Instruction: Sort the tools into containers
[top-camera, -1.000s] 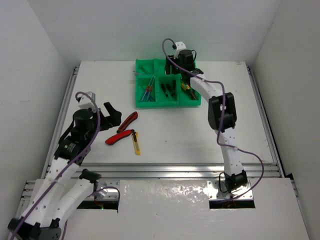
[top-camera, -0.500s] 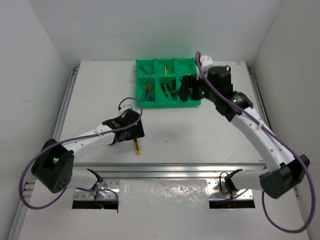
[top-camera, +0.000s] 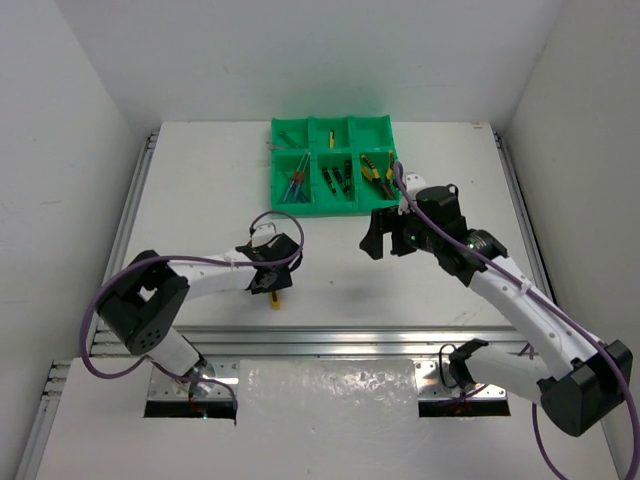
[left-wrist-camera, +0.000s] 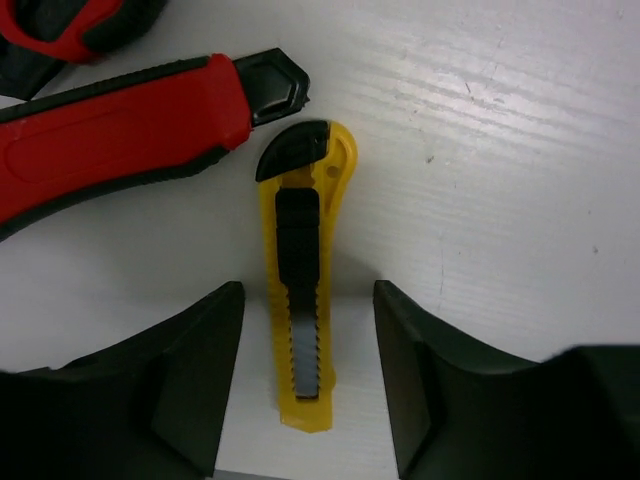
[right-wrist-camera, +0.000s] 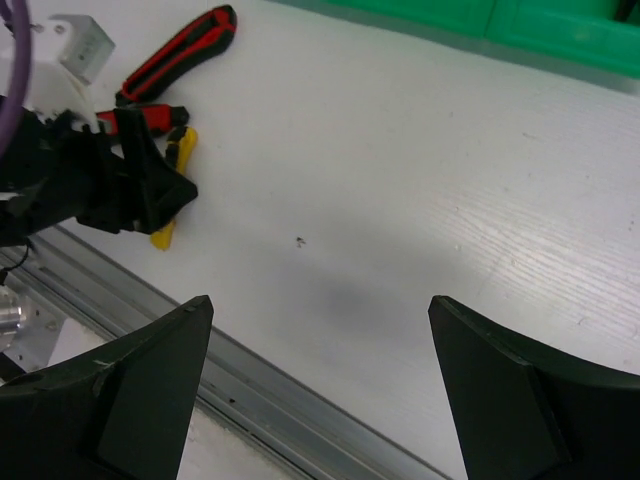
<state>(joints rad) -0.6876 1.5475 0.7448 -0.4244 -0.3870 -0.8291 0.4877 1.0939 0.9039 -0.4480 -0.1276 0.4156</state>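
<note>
A yellow box cutter (left-wrist-camera: 300, 300) lies flat on the white table, its end showing in the top view (top-camera: 276, 299). My left gripper (left-wrist-camera: 308, 292) is down over it, one finger on each side. The jaws are open, with a gap to the cutter on both sides. A red-black utility knife (left-wrist-camera: 120, 140) lies just beyond it, and another (left-wrist-camera: 60, 25) shows at the corner. My right gripper (top-camera: 378, 238) hangs open and empty over the table's middle, in front of the green tray (top-camera: 313, 208). The tray holds screwdrivers (top-camera: 294, 186), dark tools (top-camera: 336, 178) and yellow-handled pliers (top-camera: 374, 168).
In the right wrist view the left gripper (right-wrist-camera: 110, 190) sits beside a red-black knife (right-wrist-camera: 180, 55), with the tray's front wall (right-wrist-camera: 560, 30) at the top. A metal rail (top-camera: 330, 338) runs along the table's near edge. White walls close in both sides.
My left arm has swung out from the left side onto the yellow box cutter, its jaws narrowing round it. My right arm has drawn back from the tray to the table's middle, jaws widening.
</note>
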